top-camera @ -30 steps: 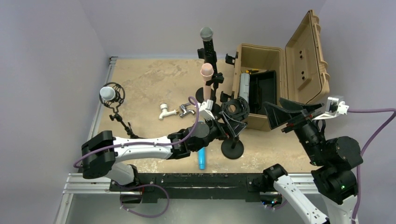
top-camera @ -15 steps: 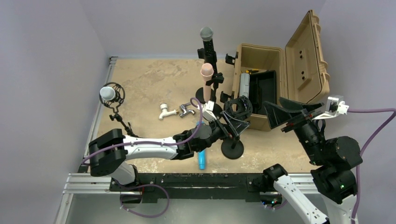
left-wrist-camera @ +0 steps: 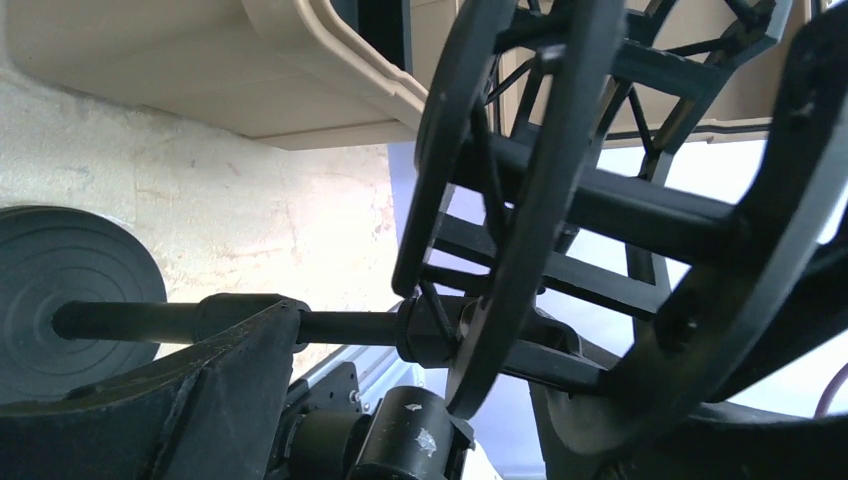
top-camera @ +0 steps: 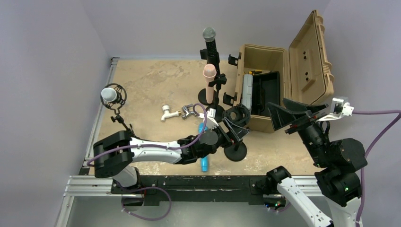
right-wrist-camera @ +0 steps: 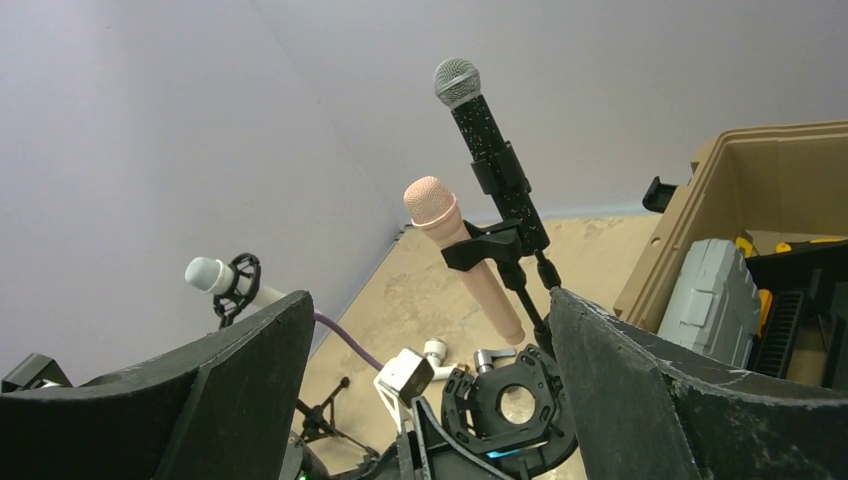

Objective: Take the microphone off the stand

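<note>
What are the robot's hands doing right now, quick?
Left gripper: jaws around the black ring-shaped microphone mount; grip cannot be told.
Right gripper: open, holding nothing.

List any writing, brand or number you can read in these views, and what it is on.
None can be read. The tan case, the black microphone, the pink microphone and the grey box in the case show no legible marks.

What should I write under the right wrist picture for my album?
A black microphone, a pink microphone and a white microphone sit on stands beside an open tan case.
</note>
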Robot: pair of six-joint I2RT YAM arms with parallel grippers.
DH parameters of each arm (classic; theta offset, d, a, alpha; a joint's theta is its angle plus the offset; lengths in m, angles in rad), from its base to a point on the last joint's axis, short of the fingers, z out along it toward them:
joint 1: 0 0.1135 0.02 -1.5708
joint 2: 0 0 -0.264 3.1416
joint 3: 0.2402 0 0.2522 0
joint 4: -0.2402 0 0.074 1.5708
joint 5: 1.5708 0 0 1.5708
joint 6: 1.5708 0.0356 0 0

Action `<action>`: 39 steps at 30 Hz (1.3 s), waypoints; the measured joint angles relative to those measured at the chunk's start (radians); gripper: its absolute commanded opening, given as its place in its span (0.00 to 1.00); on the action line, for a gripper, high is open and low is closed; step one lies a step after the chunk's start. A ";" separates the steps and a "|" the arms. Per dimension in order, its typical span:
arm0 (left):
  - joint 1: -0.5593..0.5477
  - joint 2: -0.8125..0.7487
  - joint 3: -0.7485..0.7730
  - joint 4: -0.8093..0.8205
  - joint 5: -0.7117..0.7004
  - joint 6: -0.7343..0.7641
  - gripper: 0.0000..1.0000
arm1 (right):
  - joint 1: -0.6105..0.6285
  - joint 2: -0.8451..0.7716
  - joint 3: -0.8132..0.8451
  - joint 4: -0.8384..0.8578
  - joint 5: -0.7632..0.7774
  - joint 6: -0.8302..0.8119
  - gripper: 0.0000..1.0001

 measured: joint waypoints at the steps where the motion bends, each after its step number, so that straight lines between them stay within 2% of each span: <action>1: 0.001 -0.001 -0.001 -0.002 -0.002 -0.006 0.80 | 0.000 0.000 0.000 0.001 0.000 0.001 0.86; 9: 0.000 -0.003 0.008 -0.023 -0.010 -0.020 0.83 | 0.000 -0.001 0.000 0.000 0.000 0.005 0.86; 15: -0.035 -0.029 0.076 -0.225 -0.077 0.099 0.85 | 0.000 -0.003 -0.009 0.005 0.000 0.013 0.86; 19: -0.044 0.002 0.080 -0.436 -0.107 0.194 0.86 | 0.000 -0.003 -0.018 0.007 0.000 0.017 0.86; 23: -0.039 0.022 0.060 -0.507 -0.107 0.228 0.86 | 0.000 -0.003 -0.018 0.009 0.000 0.020 0.86; 30: -0.042 -0.030 -0.008 -0.388 -0.077 0.346 0.96 | 0.000 -0.006 -0.026 0.012 0.000 0.024 0.86; 34: -0.043 -0.153 -0.082 -0.262 -0.071 0.353 1.00 | 0.000 -0.009 -0.027 0.013 0.000 0.024 0.86; 39: -0.036 -0.251 -0.114 -0.075 -0.083 0.327 1.00 | 0.000 -0.009 -0.027 0.015 0.000 0.024 0.86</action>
